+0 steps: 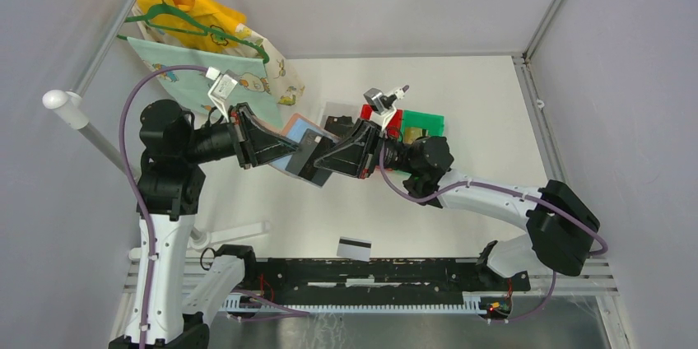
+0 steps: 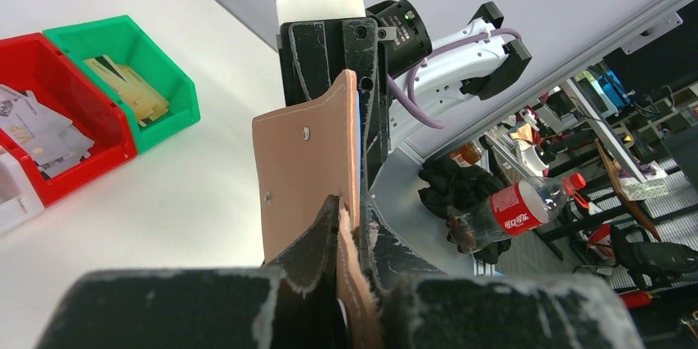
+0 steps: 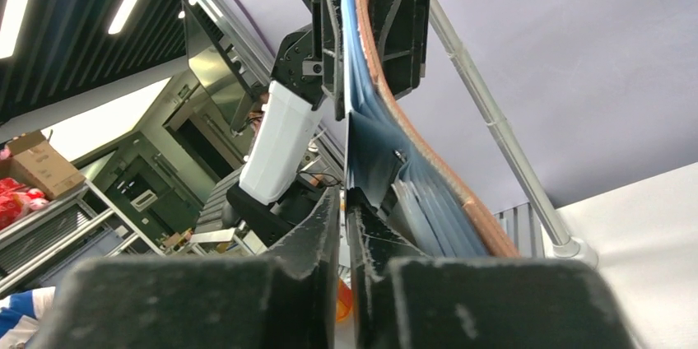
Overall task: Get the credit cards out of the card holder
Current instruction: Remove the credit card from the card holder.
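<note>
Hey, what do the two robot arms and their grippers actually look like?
Both match: the left arm and right arm have white links between bulky black joints, and each is trailed by a purple cable. The left gripper and right gripper are black, with finger edges scuffed whitish.

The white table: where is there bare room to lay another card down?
Bare patches: the far right, between the green plastic bin and the right wall; and the near middle, around the white card with a black stripe. Crowded: the centre, where left claw and right claw hold the reddish-brown leather card holder.
</note>
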Robot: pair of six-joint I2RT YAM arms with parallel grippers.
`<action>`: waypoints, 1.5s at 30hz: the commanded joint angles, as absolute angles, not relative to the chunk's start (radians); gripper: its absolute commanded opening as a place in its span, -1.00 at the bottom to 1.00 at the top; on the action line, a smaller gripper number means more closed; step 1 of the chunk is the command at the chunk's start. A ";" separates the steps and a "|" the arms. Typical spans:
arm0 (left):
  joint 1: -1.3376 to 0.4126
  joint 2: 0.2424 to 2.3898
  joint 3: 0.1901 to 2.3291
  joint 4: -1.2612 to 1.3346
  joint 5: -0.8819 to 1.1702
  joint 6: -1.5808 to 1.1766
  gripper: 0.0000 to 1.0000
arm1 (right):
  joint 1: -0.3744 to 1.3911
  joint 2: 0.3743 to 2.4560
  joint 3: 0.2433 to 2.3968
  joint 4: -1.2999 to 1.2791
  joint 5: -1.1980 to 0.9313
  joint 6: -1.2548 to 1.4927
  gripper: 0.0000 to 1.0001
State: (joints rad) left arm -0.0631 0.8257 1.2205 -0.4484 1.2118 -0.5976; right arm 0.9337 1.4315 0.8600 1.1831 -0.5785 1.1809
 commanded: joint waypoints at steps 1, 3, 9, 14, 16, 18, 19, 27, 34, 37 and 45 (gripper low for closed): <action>-0.059 0.813 1.235 -0.377 1.196 -0.629 -0.96 | 0.933 1.384 0.855 1.289 -0.572 1.184 -0.66; -0.058 0.814 1.231 -0.378 1.193 -0.629 -0.97 | 0.936 1.394 0.871 1.289 -0.568 1.191 -0.59; -0.057 0.809 1.230 -0.376 1.186 -0.629 -0.96 | 0.949 1.432 0.929 1.293 -0.553 1.207 -0.53; -0.057 0.808 1.230 -0.387 1.187 -0.614 -0.96 | 0.957 1.445 0.940 1.296 -0.550 1.215 -0.78; -0.057 0.809 1.233 -0.391 1.186 -0.609 -0.96 | 0.957 1.438 0.922 1.297 -0.544 1.212 -0.98; -0.058 0.809 1.236 -0.391 1.184 -0.607 -0.96 | 0.957 1.424 0.895 1.296 -0.534 1.205 -1.00; -0.057 0.810 1.239 -0.389 1.183 -0.606 -0.97 | 0.957 1.415 0.879 1.296 -0.529 1.201 -1.00; -0.057 0.822 1.274 -0.410 1.167 -0.571 -0.96 | 0.924 1.343 0.763 1.293 -0.548 1.186 -1.00; -0.057 0.844 1.320 -0.569 1.101 -0.366 -0.97 | 0.775 1.143 0.700 0.894 -0.648 1.012 -1.00; -0.057 0.848 1.331 -0.617 1.066 -0.291 -0.96 | 0.694 1.078 0.726 0.617 -0.649 0.881 -1.00; -0.058 0.853 1.346 -0.719 1.064 -0.167 -0.97 | 0.595 1.229 0.937 0.144 -0.532 0.626 -1.00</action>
State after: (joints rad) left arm -0.0624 0.8574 1.2961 -0.6868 1.0592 -0.2821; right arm 0.6041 1.1309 0.8192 0.4149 -0.6071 0.7929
